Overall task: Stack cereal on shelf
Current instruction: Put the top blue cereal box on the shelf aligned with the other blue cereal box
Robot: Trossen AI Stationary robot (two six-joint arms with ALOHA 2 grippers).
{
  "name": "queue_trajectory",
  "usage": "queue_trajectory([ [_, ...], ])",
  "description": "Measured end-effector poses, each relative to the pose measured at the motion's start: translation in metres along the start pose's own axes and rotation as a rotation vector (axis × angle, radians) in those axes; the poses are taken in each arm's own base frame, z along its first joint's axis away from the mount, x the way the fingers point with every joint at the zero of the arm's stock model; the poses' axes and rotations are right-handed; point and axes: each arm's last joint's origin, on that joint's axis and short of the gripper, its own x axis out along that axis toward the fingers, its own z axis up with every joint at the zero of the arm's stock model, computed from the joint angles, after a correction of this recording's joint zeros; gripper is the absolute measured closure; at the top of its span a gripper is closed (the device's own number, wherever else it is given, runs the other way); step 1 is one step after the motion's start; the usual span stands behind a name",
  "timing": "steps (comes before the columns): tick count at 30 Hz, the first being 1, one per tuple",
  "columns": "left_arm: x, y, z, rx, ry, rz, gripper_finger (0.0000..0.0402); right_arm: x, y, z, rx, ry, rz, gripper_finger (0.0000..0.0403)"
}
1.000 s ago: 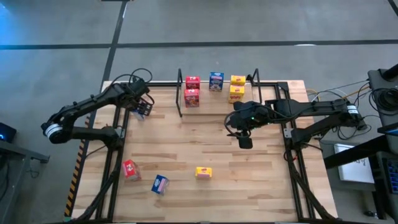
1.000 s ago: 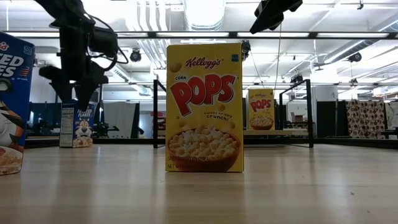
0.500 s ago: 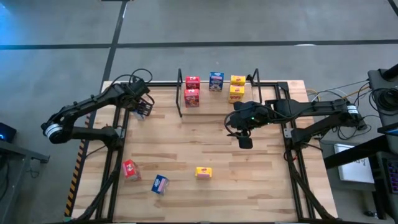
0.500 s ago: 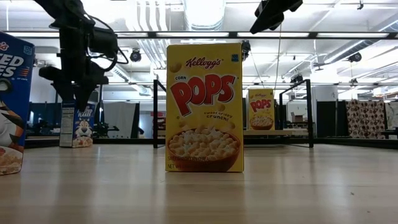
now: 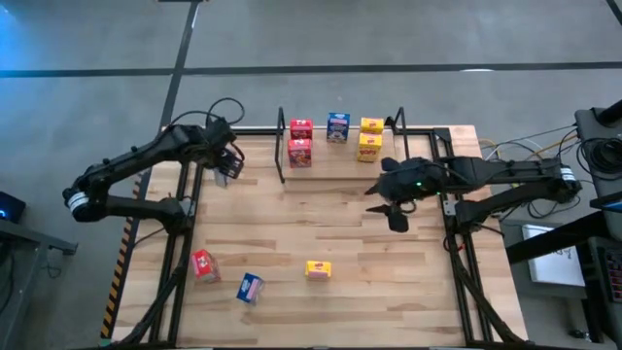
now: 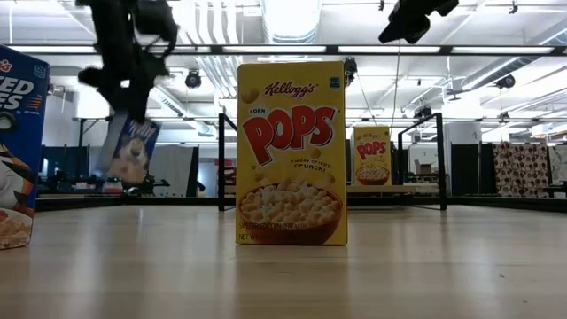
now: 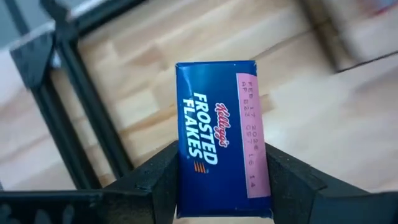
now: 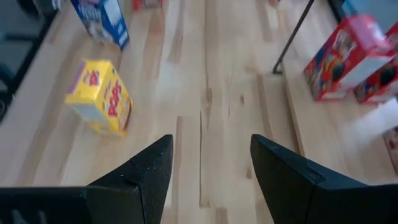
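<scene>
A blue cereal box (image 7: 222, 137) is clamped between the fingers of the left gripper (image 7: 217, 180); "Kellogg's FROSTED FLAKES" is printed in white on its blue top, and a pink strip beside it carries a stamped date code too small to be read with certainty. In the high view this left gripper (image 5: 225, 165) is seen over the far left part of the wooden surface (image 5: 321, 228), left of the shelf (image 5: 340, 156), and in the low view the held box (image 6: 128, 146) is seen tilted and clear of the surface. On the shelf, five boxes are seen: two red boxes (image 5: 300, 142) one before the other, one blue box (image 5: 338, 126), and two yellow boxes (image 5: 369, 137) one before the other. Near the front edge of the surface three more are set well apart: a red box (image 5: 203, 264), a blue box (image 5: 250, 288) and a yellow box (image 5: 318, 270). The yellow one fills the middle of the low view (image 6: 291, 152), upright, and is lettered "Kellogg's CORN POPS" above a pictured bowl of cereal; a large blue box (image 6: 18, 146) at the edge of that view shows part of a name with the letters "ED". The right gripper (image 5: 394, 212) is held above the surface in front of the shelf's right end, its fingers (image 8: 140, 180) spread apart with nothing between them.
</scene>
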Motion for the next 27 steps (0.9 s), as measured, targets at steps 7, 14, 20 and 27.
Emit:
queue_trajectory([
  [7, -0.065, -0.02, 0.017, 0.086, -0.167, -0.133, 0.0223, -0.002, 0.001, -0.023, -0.004, -0.143, -0.005, 0.0197],
  [14, -0.113, -0.057, 0.035, 0.279, -0.391, -0.315, 0.0223, -0.004, 0.001, -0.033, -0.008, -0.212, -0.007, 0.0197],
  [20, -0.125, -0.102, 0.049, 0.498, -0.497, -0.38, 0.0223, -0.008, 0.002, -0.041, -0.015, -0.275, -0.007, 0.0197],
  [27, -0.099, -0.148, 0.072, 0.689, -0.47, -0.323, 0.0223, -0.011, 0.002, -0.051, -0.038, -0.37, -0.008, 0.0197],
])
